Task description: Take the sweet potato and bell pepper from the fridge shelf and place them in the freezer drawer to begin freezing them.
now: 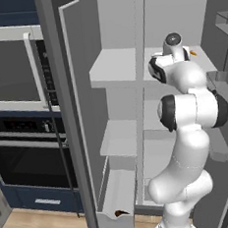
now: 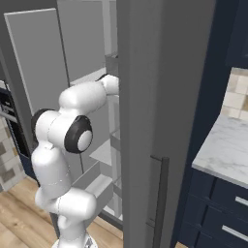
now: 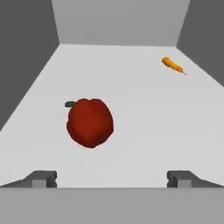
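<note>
One of the two vegetables appears already dealt with. A dark reddish-brown lump, judged to be the sweet potato [image 1: 120, 213], lies at the near end of the freezer drawer [image 1: 105, 201], which stands pulled out at the foot of the open fridge in the left base view.

The bell pepper [image 3: 90, 122] remains on the fridge shelf [image 3: 144, 118]. In the hand view it sits upright-looking and rounded, its dark stem pointing up and to the left of that view, resting on the pale panel a little left of centre and well short of the back wall. Nothing touches it.

The gripper [image 3: 112, 179] is spread wide, its two dark tips standing far apart at the bottom of the hand view with the pepper ahead of them and nothing between them. The pepper lies nearer the left tip than the right, so some sideways correction looks needed before closing.

A small bright orange sliver [image 3: 173, 65] lies far back on the right of the same shelf, well apart from the pepper; it is no part of the job.

The arm [image 1: 184, 109] reaches into the upper compartment in both base views.

Assessment: roughly half complete. Outstanding: grasp the pepper, carry it down, release it in the drawer beside the sweet potato.
</note>
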